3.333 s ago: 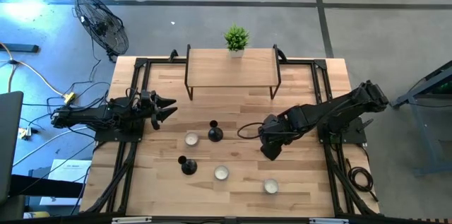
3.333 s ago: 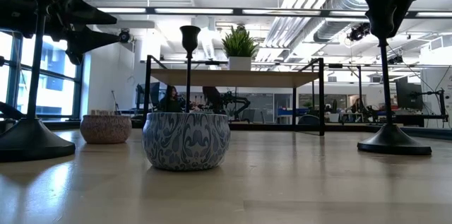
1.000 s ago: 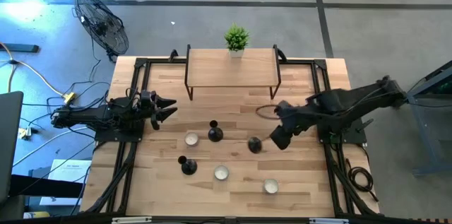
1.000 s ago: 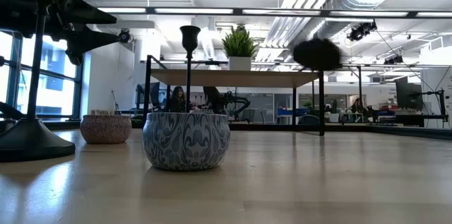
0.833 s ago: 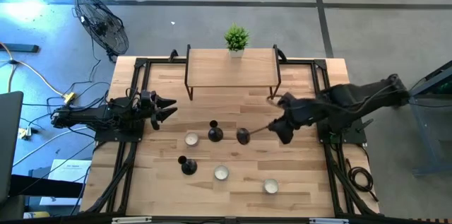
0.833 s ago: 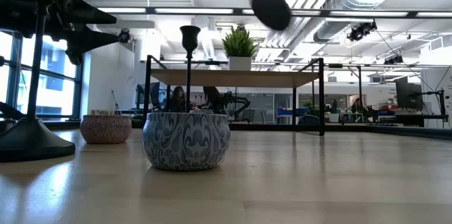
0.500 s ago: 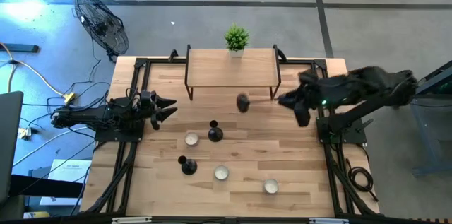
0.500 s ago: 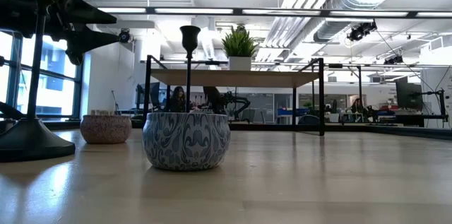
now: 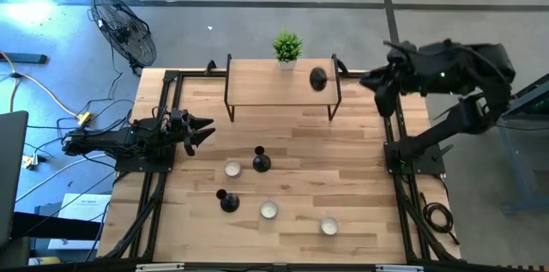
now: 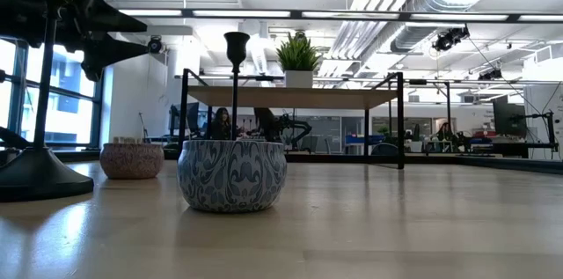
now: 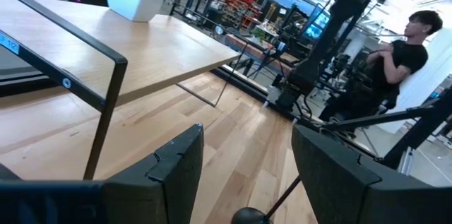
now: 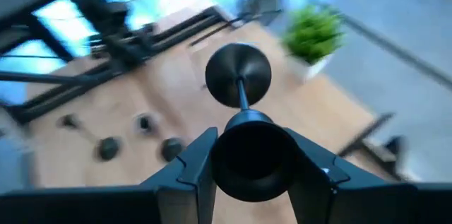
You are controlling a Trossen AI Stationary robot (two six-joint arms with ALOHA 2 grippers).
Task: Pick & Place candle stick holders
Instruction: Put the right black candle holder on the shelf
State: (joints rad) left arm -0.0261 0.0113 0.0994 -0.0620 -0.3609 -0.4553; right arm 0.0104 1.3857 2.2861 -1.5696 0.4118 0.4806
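My right gripper (image 9: 371, 81) is raised over the table's far right, shut on a black candle stick holder whose round base (image 9: 318, 79) hangs over the right part of the wooden shelf (image 9: 266, 87). Two more candle stick holders (image 9: 262, 162) (image 9: 228, 201) stand upright on their bases at mid-table. My left gripper (image 9: 204, 129) waits open at the left edge, level, touching nothing. My right gripper pinches the holder's cup end (image 12: 252, 155) between its two fingers. The thin stem (image 12: 242, 97) and flared base (image 12: 238, 75) stick out ahead of the fingers, toward the table's left and slanting down. The holder is lifted clear, tipped on its side.
A small potted plant (image 9: 287, 47) stands at the shelf's far edge. Three round tealights (image 9: 232, 169) (image 9: 268, 210) (image 9: 329, 226) sit near the standing holders. A fan (image 9: 124, 32) is beyond the far left corner. A person (image 11: 409, 40) shows in the room behind.
My right gripper has risen and gone toward the table's far edge, turning as it went. The candle stick holder went with it from standing on the table's right-middle part to over the shelf's right part, out of the low view's top.
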